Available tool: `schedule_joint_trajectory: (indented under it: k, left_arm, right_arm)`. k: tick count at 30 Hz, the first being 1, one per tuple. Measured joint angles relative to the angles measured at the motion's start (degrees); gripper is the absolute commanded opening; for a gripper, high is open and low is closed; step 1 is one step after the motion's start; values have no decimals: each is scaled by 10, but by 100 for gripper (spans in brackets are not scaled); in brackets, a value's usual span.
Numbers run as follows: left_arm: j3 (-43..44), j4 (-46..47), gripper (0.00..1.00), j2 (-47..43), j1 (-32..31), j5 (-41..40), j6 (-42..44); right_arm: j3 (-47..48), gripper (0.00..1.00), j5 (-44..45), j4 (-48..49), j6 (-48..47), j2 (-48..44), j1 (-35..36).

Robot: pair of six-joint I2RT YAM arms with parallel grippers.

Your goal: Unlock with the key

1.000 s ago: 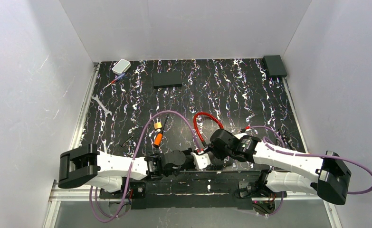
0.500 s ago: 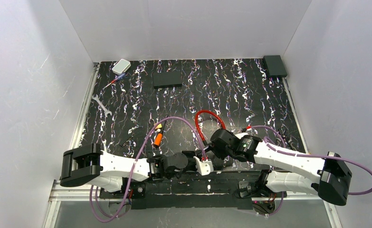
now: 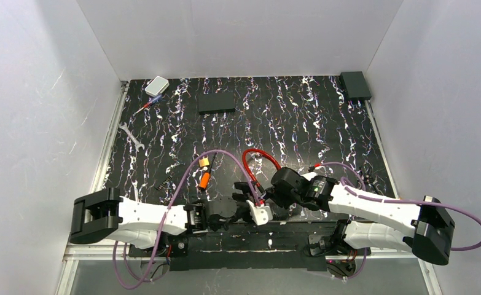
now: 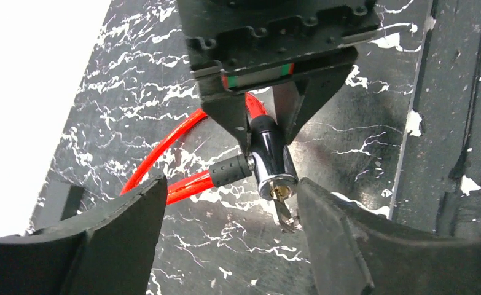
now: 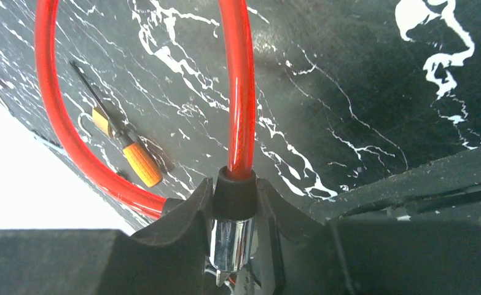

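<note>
A red cable lock lies looped near the table's front. My right gripper is shut on its chrome cylinder, holding it just above the table with the keyhole facing the left wrist camera. A small metal key sticks out of the brass keyhole. My left gripper is open, its black fingers wide on either side of the key; the right finger stands close beside it. From above, the left gripper and the right gripper meet nose to nose.
An orange-handled tool with a thin black rod lies just left of the cable loop, also in the right wrist view. Farther back are a silver wrench, a white box, a flat black box and a black block.
My left gripper was shut at the lock's end and has now opened, leaving the key in the keyhole. The cable loop has shifted slightly left.
</note>
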Motion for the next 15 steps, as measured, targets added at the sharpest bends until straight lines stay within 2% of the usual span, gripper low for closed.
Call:
schedule_joint_trajectory:
  k: [2,3,10,15]
  left_arm:
    - [-6,0,97,-12,0,0,-4]
    - [-8,-5,98,-21,0,2,-9]
    - [-17,-74,98,-124,1,24,-64]
    - [-16,-158,98,-231,2,80,-121]
  right_arm:
    - [0,1,-5,2,-2,0,2]
    - [0,1,-8,3,-3,0,3]
    - [0,1,-12,12,-11,0,5]
    - [-1,1,-10,17,-37,0,5]
